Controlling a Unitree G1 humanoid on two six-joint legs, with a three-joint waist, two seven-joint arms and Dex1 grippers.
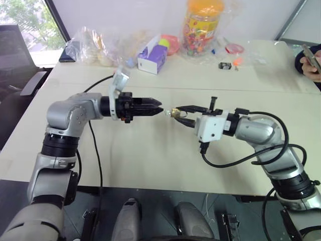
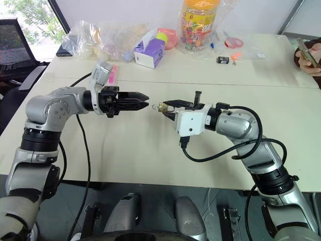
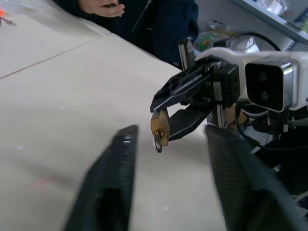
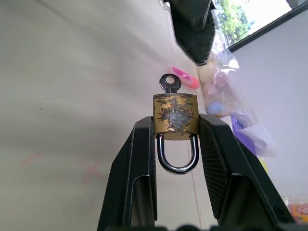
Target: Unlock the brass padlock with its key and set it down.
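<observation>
At frame centre, the right gripper (image 4: 175, 139) clamps a scuffed brass padlock (image 4: 175, 119), key (image 4: 170, 83) inserted; left gripper (image 1: 159, 108) fingers stand apart, empty.

Pale table (image 1: 150, 165) under daylight, window (image 1: 30, 22) with greenery beyond, black chair (image 1: 15, 60) alongside.

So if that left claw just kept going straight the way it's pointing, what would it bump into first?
Most likely the key sticking out of the brass padlock, which the right gripper holds up facing the left gripper. They look lined up across a small gap, though depth is hard to judge.
</observation>
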